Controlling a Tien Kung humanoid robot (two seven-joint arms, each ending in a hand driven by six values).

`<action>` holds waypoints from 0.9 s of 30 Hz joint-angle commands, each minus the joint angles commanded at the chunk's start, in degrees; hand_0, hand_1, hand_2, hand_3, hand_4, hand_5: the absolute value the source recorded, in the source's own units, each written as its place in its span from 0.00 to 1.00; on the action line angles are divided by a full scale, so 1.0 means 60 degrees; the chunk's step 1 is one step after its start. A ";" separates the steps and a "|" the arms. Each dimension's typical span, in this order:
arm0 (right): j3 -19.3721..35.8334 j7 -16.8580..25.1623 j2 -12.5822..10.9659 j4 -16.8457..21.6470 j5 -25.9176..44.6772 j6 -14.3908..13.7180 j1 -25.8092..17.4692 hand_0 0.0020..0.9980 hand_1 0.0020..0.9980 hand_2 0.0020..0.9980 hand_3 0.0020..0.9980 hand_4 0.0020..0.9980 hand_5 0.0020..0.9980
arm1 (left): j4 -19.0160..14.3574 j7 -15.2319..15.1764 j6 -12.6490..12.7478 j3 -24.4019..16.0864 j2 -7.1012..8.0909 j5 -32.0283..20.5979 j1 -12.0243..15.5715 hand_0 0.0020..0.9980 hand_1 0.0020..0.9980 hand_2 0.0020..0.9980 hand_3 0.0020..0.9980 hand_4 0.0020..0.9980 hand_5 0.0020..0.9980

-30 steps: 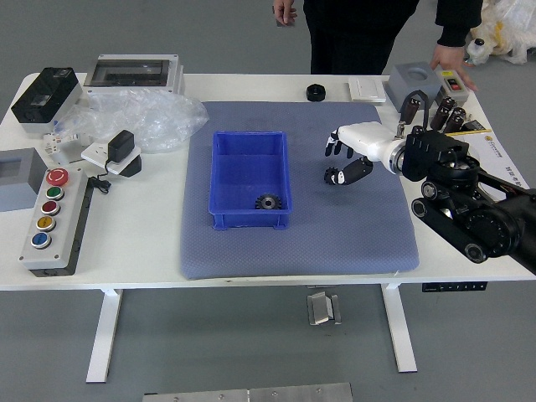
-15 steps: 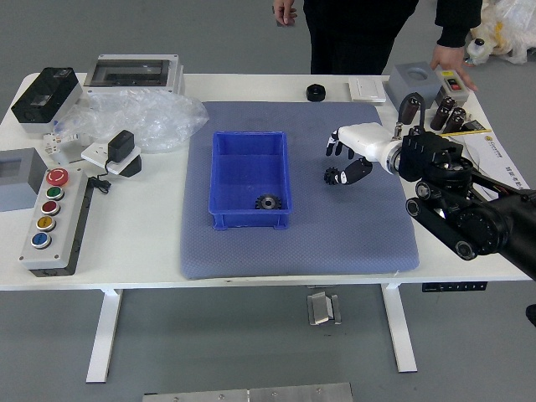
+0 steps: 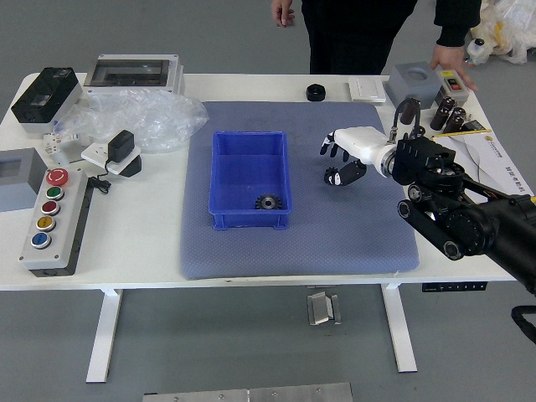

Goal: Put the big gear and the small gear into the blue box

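Note:
My right hand point(image 3: 337, 161) reaches in from the right over the mat, palm side low, with its fingers and thumb spread. A black gear point(image 3: 329, 175) lies on the mat at the thumb tip, partly covered by it; no grip on it shows. Another black gear point(image 3: 268, 202) rests inside the blue box point(image 3: 215, 180), near its front right corner. The box stands on the mat, left of my hand. My left arm is out of view.
A round black object point(image 3: 316, 92) sits at the far edge of the blue mat point(image 3: 343, 243). Behind the table stands a person, one hand point(image 3: 283, 12) hanging, the other point(image 3: 453, 60) by the grey boxes at the right. A button panel point(image 3: 63, 219) is at the left.
My right hand and arm have shifted slightly left, bringing the fingers and thumb further over the gear on the mat. That gear, the box and the person look unmoved.

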 joint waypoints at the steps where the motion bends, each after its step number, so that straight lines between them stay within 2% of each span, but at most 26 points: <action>1: 0.0003 0.0024 0.0019 -0.0037 0.0006 -0.0018 0.0003 0.56 0.52 0.66 0.72 0.80 0.23 | 0.0000 -0.0001 0.0000 0.0006 -0.0003 -0.0003 -0.0002 0.86 0.82 0.81 0.83 0.67 0.31; 16: -0.0135 0.0423 0.0284 -0.0641 0.0056 -0.0368 0.0079 0.56 0.52 0.65 0.71 0.78 0.20 | 0.0000 0.0005 -0.0004 0.0033 -0.0108 0.0028 0.0015 0.85 0.82 0.81 0.83 0.67 0.31; 27: -0.0412 0.0711 0.0314 -0.0961 0.0153 -0.0677 0.0072 0.56 0.52 0.64 0.69 0.77 0.18 | 0.0000 0.0014 -0.0010 0.0068 -0.0158 0.0050 0.0018 0.85 0.82 0.81 0.83 0.67 0.31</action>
